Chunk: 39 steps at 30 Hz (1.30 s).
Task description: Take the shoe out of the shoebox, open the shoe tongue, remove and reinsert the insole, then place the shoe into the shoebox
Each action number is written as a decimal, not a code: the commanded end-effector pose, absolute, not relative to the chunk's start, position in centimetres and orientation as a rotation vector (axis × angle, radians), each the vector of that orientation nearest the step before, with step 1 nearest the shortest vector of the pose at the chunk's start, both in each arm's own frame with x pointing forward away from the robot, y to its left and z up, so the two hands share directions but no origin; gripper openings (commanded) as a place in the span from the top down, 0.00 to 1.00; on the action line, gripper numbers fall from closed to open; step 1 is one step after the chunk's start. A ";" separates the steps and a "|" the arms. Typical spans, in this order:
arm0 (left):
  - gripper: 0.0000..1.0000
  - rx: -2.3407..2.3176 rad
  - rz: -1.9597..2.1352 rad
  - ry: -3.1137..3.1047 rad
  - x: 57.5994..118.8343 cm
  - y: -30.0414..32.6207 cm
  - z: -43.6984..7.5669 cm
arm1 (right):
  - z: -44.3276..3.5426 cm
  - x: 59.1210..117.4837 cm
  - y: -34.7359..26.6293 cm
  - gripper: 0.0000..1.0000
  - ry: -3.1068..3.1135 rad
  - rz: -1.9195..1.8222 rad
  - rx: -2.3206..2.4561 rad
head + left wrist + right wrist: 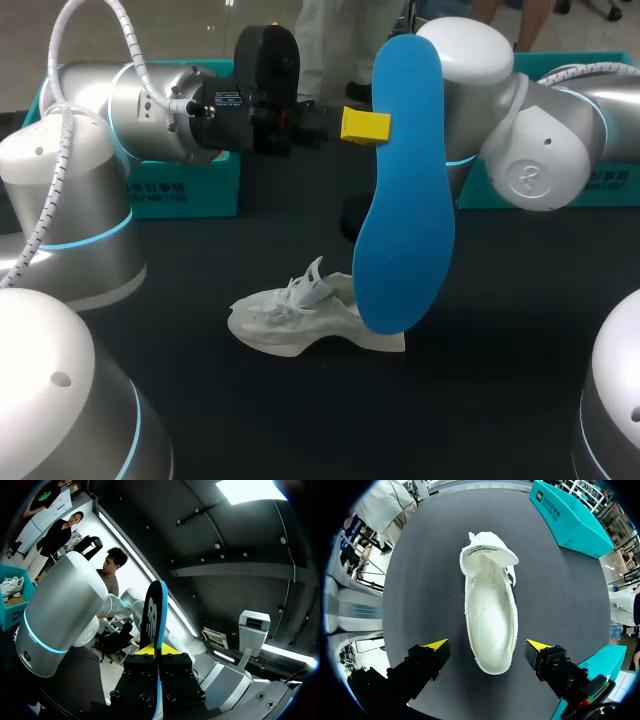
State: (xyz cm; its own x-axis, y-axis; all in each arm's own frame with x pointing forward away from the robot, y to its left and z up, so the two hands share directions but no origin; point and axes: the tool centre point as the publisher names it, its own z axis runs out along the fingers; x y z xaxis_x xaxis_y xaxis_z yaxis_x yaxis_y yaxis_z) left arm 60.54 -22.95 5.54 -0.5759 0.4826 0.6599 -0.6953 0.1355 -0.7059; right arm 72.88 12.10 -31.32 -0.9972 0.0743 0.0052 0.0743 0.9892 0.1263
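The left pincer clamps the blue insole upright above the surface's middle, while the right pincer hangs wide open over the white shoe.

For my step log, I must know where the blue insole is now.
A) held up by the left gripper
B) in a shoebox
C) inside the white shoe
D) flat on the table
A: the left gripper is shut on the blue insole in the air; the white shoe is empty.
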 end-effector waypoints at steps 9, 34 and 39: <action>1.00 0.218 1.611 -1.489 60.4 -22.9 5.5 | -30.3 72.3 11.0 0.00 -3.135 -0.105 -0.113; 1.00 0.218 1.611 -1.489 60.4 -22.9 5.5 | -30.3 72.9 10.9 0.00 -3.155 -0.126 -0.130; 1.00 0.218 1.611 -1.489 60.4 -22.9 5.5 | -30.3 72.9 10.9 0.00 -3.155 -0.126 -0.130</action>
